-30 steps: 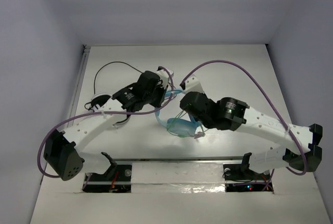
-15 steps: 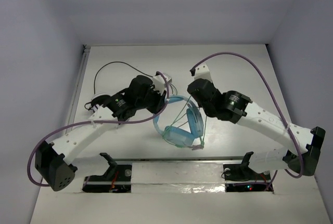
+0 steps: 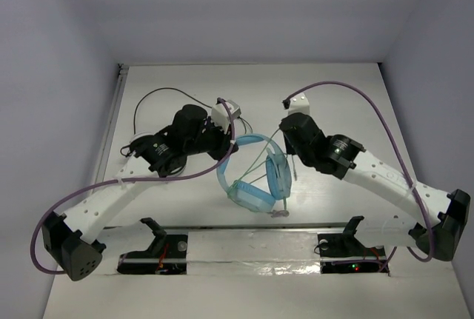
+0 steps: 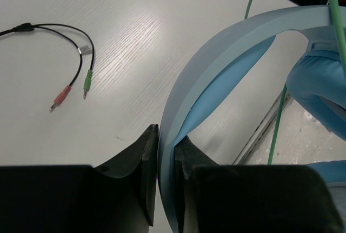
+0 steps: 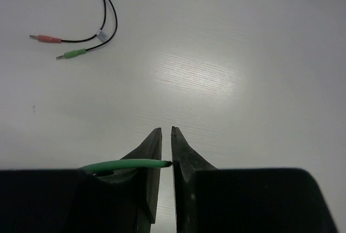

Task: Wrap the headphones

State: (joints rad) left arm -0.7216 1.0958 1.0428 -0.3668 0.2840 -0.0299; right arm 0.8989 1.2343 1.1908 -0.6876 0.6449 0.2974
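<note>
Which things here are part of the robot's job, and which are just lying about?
In the job: light blue padded over-ear headphones; their thin green cable; left gripper holding them.
Lying about: thin black cable with pink and green plugs.

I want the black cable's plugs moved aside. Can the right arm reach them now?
Probably yes: the plugs lie on bare table ahead of the right gripper. However, the green cable sits at its jaws.
</note>
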